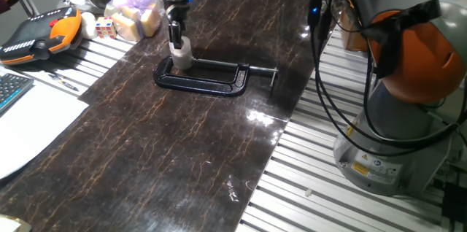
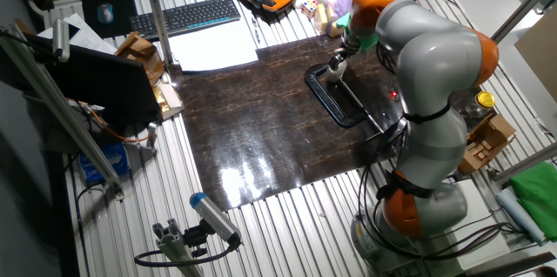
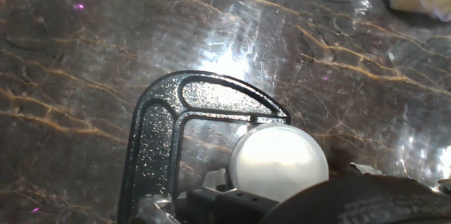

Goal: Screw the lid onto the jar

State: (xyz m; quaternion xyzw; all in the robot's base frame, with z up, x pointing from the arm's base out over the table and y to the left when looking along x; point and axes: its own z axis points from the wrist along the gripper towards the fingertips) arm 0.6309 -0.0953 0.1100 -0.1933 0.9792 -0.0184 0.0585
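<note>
The small whitish jar stands upright inside the frame of a black C-clamp on the dark mat. The translucent grey-white lid sits on top of the jar. My gripper comes straight down from above, and its fingers are open. In the hand view the lid is a round white disc beside the clamp's curved end. A dark, blurred finger hides the disc's lower edge. In the other fixed view my gripper sits at the clamp's far end.
An orange teach pendant, a Rubik's cube and a bag of soft items lie at the back left. White paper lies at the left. Cables hang by the arm's base. A yellow-lidded clear jar stands behind the arm.
</note>
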